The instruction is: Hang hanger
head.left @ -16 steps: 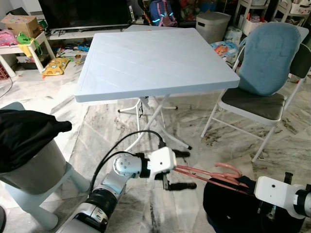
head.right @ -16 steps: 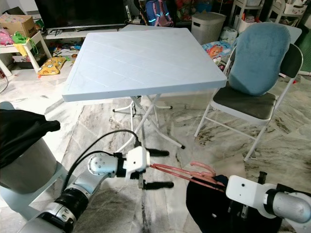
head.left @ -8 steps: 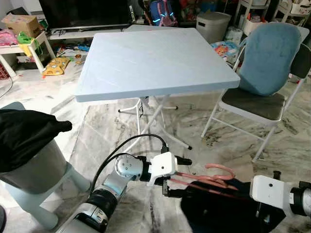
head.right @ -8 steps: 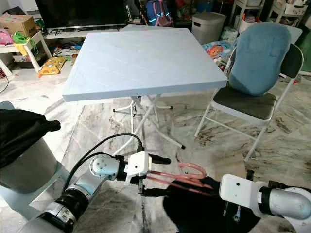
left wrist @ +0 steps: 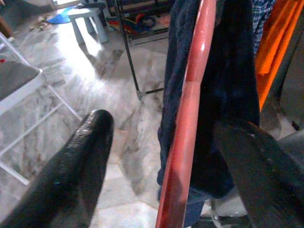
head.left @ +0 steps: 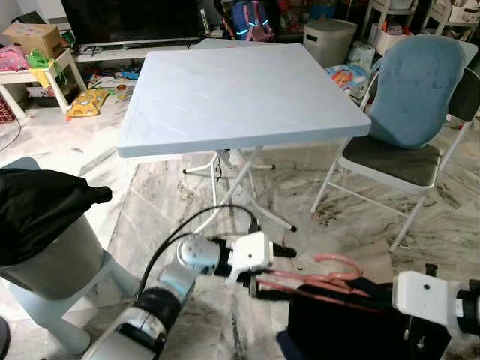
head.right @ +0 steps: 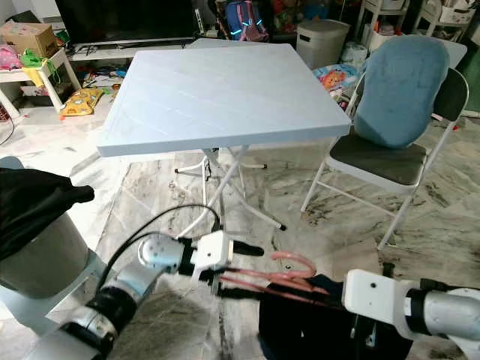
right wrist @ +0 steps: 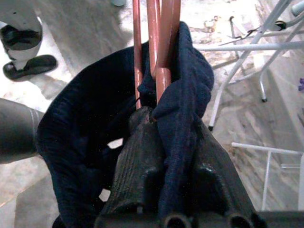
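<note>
Since the earlier frame we saw the dark garment (head.left: 352, 319) spread wider beneath the pink hanger (head.left: 319, 279), which lay low over the marble floor (head.left: 165, 202), at five o'clock from the worktop (head.left: 240, 90). Our right end effector (right wrist: 164, 142) was clamped on hanger and cloth; our left end effector (head.left: 271, 268) stood open astride the hanger's arm.

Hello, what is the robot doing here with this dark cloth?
The robot holds a pink hanger with a dark blue garment on it, low over the marble floor before a light blue folding table. The right hand is shut on the hanger and garment together. The left hand is at the hanger's other end, its fingers open on either side of the bar. The hanger is not yet hung.
</note>
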Tool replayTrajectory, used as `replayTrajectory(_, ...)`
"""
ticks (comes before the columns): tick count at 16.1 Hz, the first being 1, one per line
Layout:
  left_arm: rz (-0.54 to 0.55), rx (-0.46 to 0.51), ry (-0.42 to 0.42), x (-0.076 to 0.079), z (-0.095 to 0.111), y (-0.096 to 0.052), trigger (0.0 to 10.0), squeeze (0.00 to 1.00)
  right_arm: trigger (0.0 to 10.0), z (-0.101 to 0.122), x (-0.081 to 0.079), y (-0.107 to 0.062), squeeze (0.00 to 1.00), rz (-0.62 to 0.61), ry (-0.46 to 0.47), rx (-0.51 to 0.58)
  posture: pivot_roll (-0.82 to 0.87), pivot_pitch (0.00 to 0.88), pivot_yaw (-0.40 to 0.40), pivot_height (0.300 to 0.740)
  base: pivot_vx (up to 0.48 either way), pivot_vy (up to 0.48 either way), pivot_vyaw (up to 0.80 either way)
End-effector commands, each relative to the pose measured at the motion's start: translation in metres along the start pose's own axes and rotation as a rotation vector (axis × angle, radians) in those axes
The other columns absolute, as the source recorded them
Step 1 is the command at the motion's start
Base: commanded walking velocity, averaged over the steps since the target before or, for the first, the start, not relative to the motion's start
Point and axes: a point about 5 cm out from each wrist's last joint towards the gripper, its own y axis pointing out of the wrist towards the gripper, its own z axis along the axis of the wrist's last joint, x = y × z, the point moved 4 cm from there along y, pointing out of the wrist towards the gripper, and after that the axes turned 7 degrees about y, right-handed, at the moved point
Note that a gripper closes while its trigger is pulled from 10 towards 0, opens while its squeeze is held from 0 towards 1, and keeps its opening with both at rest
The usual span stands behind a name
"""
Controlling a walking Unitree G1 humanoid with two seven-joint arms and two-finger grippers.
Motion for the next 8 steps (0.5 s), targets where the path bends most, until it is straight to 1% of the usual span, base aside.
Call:
replayTrajectory(1, -0.005, -0.005, -0.006, -0.003, 0.0, -0.002, 0.0, 0.0, 0.0, 0.015, 0.008, -0.006, 0.0, -0.028, -0.049, 0.045, -0.08, 0.0, 0.004, 0.74, 0.0, 0.0, 0.0)
replayTrajectory(3, -0.019, -0.021, 0.003, -0.004, -0.001, -0.003, 0.0, 0.0, 0.0, 0.018, 0.012, -0.007, 0.0, -0.048, -0.051, 0.058, -0.08, 0.0, 0.006, 0.74, 0.0, 0.0, 0.0)
replayTrajectory(5, 0.009, -0.027, -0.003, -0.016, 0.002, -0.005, 0.0, 0.0, 0.0, 0.021, 0.016, -0.003, 0.0, -0.061, -0.064, 0.066, -0.08, 0.0, 0.004, 0.74, 0.0, 0.0, 0.0)
replayTrajectory(6, 0.019, -0.027, -0.002, -0.02, 0.004, -0.005, 0.0, 0.0, 0.0, 0.022, 0.016, -0.002, 0.0, -0.062, -0.069, 0.071, -0.08, 0.0, 0.004, 0.74, 0.0, 0.0, 0.0)
replayTrajectory(8, 0.011, -0.039, -0.002, -0.019, 0.002, -0.007, 0.0, 0.0, 0.0, 0.022, 0.019, -0.004, 0.0, -0.072, -0.079, 0.07, -0.08, 0.0, 0.002, 0.74, 0.0, 0.0, 0.0)
